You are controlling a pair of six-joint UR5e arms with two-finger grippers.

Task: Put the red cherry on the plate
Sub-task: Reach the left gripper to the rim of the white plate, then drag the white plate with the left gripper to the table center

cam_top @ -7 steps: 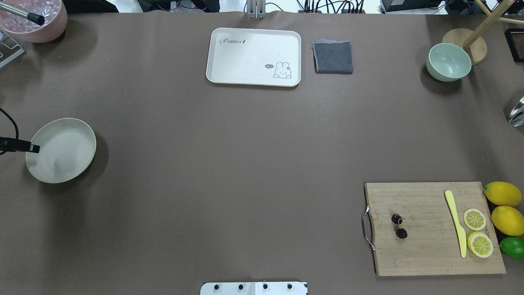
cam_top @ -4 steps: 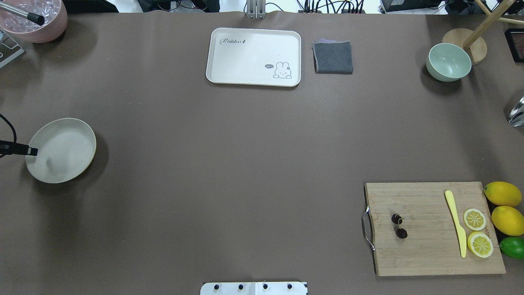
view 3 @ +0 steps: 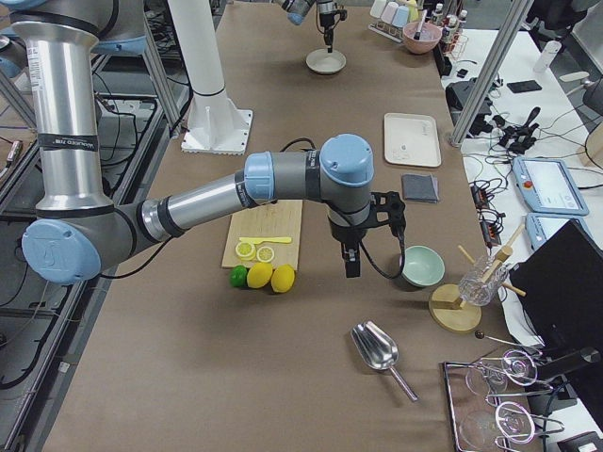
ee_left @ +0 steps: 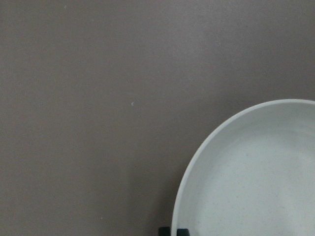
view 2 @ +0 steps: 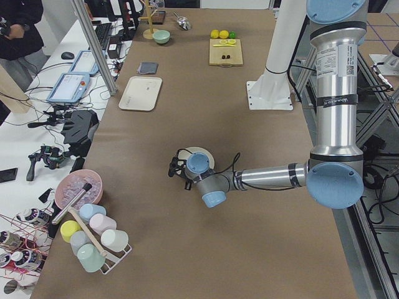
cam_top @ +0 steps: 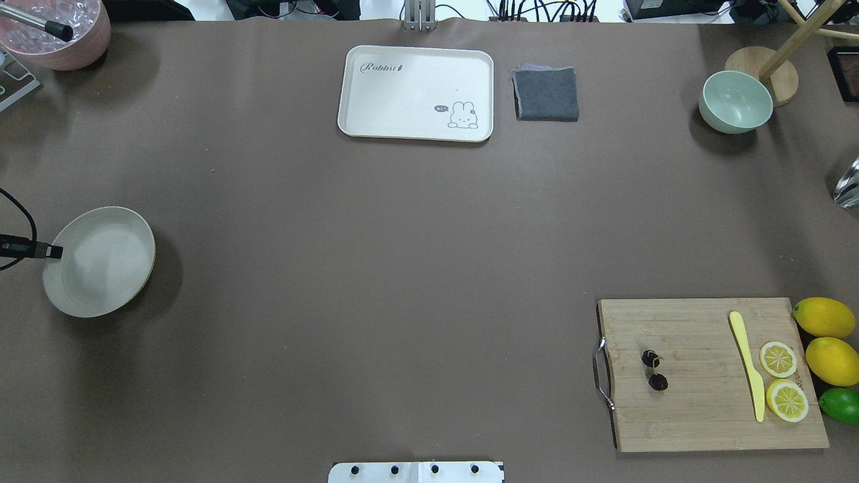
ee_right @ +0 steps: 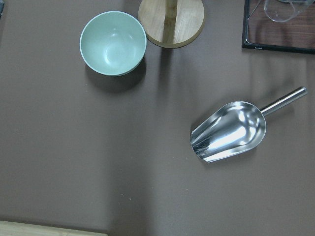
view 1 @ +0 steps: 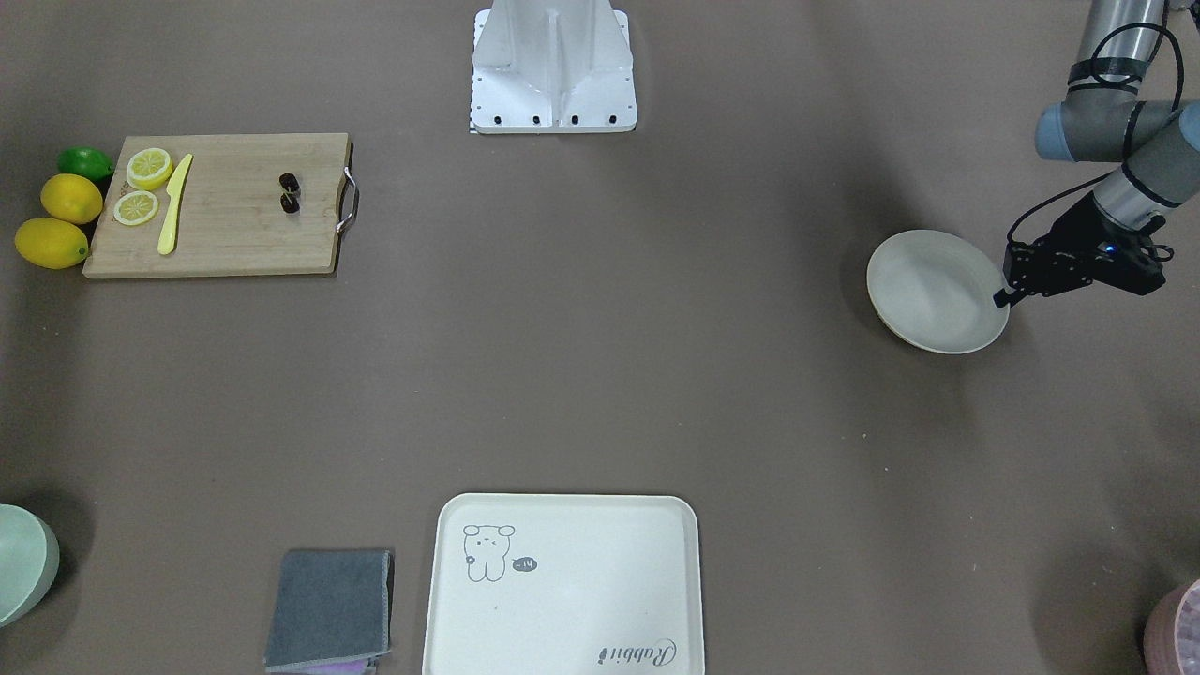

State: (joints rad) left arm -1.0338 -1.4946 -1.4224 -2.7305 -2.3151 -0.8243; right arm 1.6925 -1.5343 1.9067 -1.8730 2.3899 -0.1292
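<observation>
The red cherry [cam_top: 653, 370], a dark pair on a short stem, lies on the wooden cutting board [cam_top: 698, 402] at the near right, also seen as the cherry [view 1: 289, 192] in the front view. The off-white plate [cam_top: 100, 265] sits at the far left of the table. My left gripper [cam_top: 52, 251] is at its left rim. In the left wrist view its fingertips [ee_left: 165, 231] straddle the plate's rim [ee_left: 197, 162], shut on it. My right gripper [view 3: 350, 268] shows only in the right side view, hanging above the table beyond the lemons; I cannot tell whether it is open or closed.
On the board lie a yellow knife [cam_top: 746, 362] and lemon slices [cam_top: 778, 359]; whole lemons [cam_top: 824, 317] and a lime [cam_top: 840, 405] sit beside it. A cream tray [cam_top: 416, 92], grey cloth [cam_top: 545, 94] and green bowl [cam_top: 735, 102] stand at the back. A metal scoop [ee_right: 229, 132] lies past the bowl.
The plate has shifted toward the robot's side of the table, and the left gripper at its rim has moved slightly the same way. The cherry and board have not moved.
</observation>
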